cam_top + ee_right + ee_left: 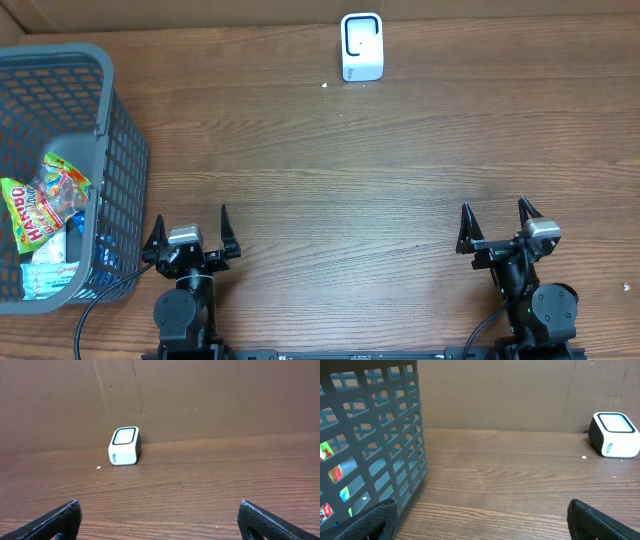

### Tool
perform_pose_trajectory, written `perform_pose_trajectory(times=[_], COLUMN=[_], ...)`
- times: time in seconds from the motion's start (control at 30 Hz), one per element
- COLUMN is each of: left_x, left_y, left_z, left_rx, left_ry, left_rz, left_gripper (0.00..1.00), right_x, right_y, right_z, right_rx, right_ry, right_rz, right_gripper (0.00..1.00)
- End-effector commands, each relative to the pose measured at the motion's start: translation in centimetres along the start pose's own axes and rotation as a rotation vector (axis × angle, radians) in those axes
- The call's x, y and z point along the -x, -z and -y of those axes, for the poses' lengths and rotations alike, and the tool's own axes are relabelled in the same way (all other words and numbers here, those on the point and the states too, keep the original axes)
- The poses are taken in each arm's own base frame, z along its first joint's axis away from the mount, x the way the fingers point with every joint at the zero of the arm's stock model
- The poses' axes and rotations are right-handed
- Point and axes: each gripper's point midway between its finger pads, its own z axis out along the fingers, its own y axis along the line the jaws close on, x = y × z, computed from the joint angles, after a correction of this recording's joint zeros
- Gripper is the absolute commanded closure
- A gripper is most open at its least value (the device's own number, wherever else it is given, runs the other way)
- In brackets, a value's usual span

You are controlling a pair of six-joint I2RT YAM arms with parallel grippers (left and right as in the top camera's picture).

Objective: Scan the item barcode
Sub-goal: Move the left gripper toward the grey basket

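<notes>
Dark brown wood-grain surface (400, 180) across the whole overhead view, matt and lightly scuffed. Along its far edge, a plain cardboard wall (200, 395) with upright creases, seen from both wrist cameras. One small white speck (324, 85) on the wood, just in front of the scanner and a little to its left.

Readable writing: "HARIBO" on a red band across a yellow-green sweets bag (35, 205). Blue lettering low on the front of the scanner (124, 446), too small to read.

At the far edge near the middle, close against the cardboard: the white scanner (361, 46), a rounded box with a dark-framed window on its sloping top face. Standing alone, well apart from the basket and from both arms.

At the left edge, partly out of frame: a dark grey mesh basket (122, 160). Inside, toward its near end, the sweets bag lying on top. Just beyond it, a clear-fronted packet of coloured sweets (65, 180). Beneath, by the near corner, a white-and-blue packet (45, 275), its print unreadable. From the left wrist camera, only scraps of red, yellow and green through the mesh wall (380, 420).

Left jaws: spread wide, holding nothing, at the near edge of the surface just right of the basket's near corner, black fingertips (365, 525) low in the frame. Right jaws: likewise spread wide and empty, at the near edge on the right side, fingertips (270, 520) apart at the bottom corners, facing the scanner from well back.
</notes>
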Motion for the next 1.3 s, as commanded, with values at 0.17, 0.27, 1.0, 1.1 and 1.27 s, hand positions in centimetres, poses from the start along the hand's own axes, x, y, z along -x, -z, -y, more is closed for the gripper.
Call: perform_pose_trajectory(times=[0.17, 0.27, 1.0, 1.1, 1.27], left_x=[0.05, 0.05, 0.42, 0.42, 0.56], left_y=[0.03, 0.03, 0.04, 0.04, 0.04], left_z=[0.07, 0.06, -0.05, -0.04, -0.05], left_rx=[-0.003, -0.003, 0.003, 0.003, 0.003], left_ry=[-0.018, -0.019, 0.011, 0.012, 0.015], left_rz=[0.007, 0.007, 0.022, 0.022, 0.028], left_gripper=[0.0, 0.0, 0.01, 0.0, 0.0], right_x=[-0.1, -0.1, -0.1, -0.1, -0.1], right_y=[0.0, 0.0, 0.0, 0.0, 0.0], right_z=[-0.17, -0.17, -0.17, -0.17, -0.17], right_rx=[0.01, 0.01, 0.01, 0.01, 0.01], right_ry=[0.001, 0.001, 0.001, 0.001, 0.001], right_rz=[0.007, 0.007, 0.007, 0.007, 0.007], right_gripper=[0.0, 0.0, 0.0, 0.0, 0.0])
